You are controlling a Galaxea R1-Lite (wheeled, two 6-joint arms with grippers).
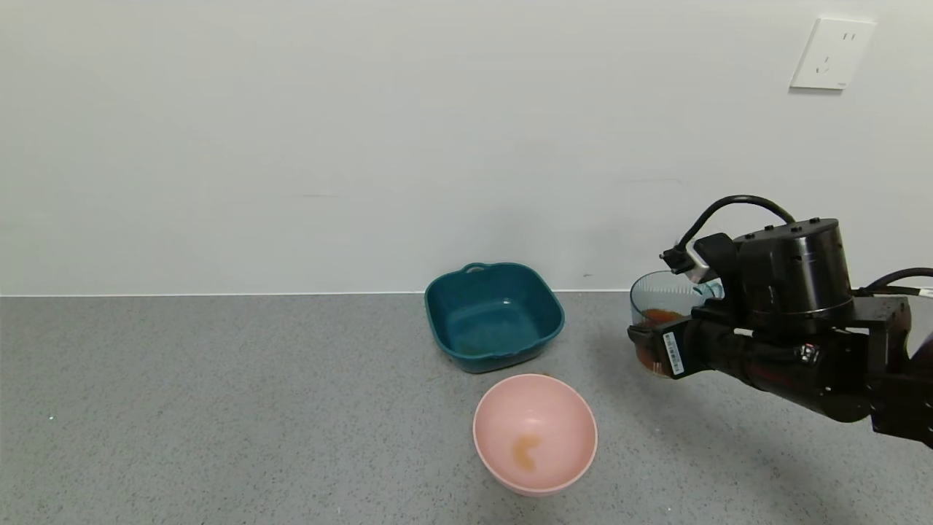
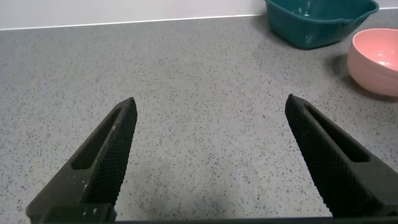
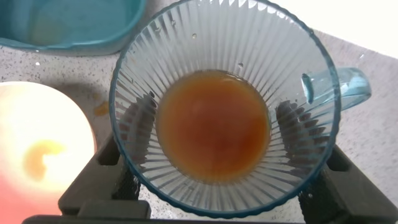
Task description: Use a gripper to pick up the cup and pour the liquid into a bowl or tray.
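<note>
While the right gripper (image 1: 660, 348) clamps its two dark fingers (image 3: 138, 121) against opposite sides of the cup (image 1: 662, 305), the ribbed blue-grey cup stands upright above the grey countertop (image 1: 219, 408) at the right of the scene, level with the dark teal dish (image 1: 494, 315) and well to its right. Reddish-brown liquid (image 3: 213, 124) lies in the cup's bottom, filling only the lower part, and the small tab (image 3: 348, 87) at the rim juts out to one side. Near and left of the cup sits the pale pink bowl (image 1: 535, 432), just in front of the teal dish, with a small orange puddle (image 1: 526, 450) on its floor. Over bare countertop to the left hangs the left gripper (image 2: 211, 162), its fingers spread wide apart and holding nothing, the teal dish and pink bowl showing off to its right
</note>
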